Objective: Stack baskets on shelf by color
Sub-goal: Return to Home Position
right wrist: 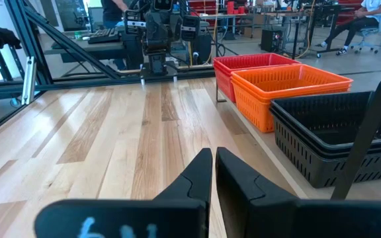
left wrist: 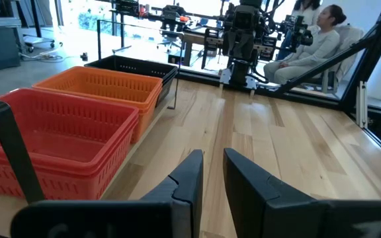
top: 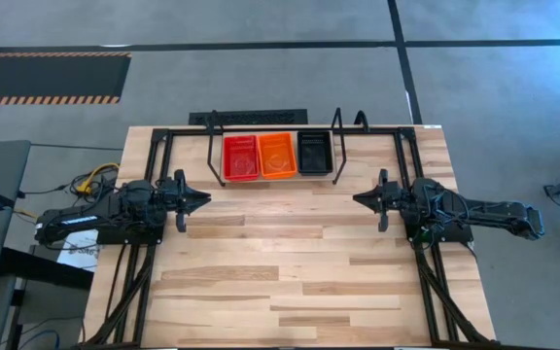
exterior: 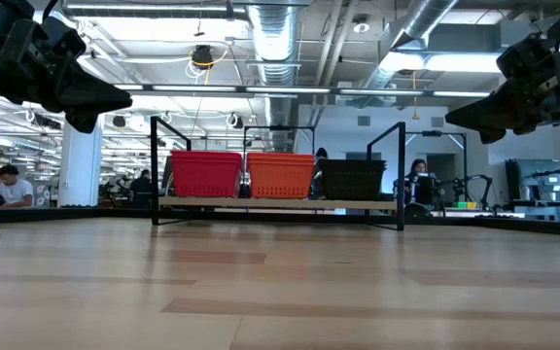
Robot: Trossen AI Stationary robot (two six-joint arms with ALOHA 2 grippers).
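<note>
**Baskets sorted on shelf, both my grippers idle**

Shelf (top: 329,180) sits at far-centre of table (top: 290,272); three stacks on it in a row, by colour: red baskets (top: 240,157) on my left end, orange baskets (top: 277,155) in the middle, black baskets (top: 314,152) on my right end; neighbouring stacks touch or nearly so. Low view shows all three at abt the same height, betw. the black upright rods.

My left gripper (top: 202,200) hangs above the table on the left side, pointing inward twd centre, well apart from the shelf; fingers (left wrist: 189,178) nearly together w/ a thin gap, nothing betw. them. My right gripper (top: 360,199) mirrors it on the right side, facing the left one; fingers (right wrist: 200,173) likewise almost touching, empty.

Writing: a light blue scrawl on my right gripper body in the right wrist view, can't read it; no brand or label legible on baskets or shelf.

People seated in the room beyond the table.
</note>
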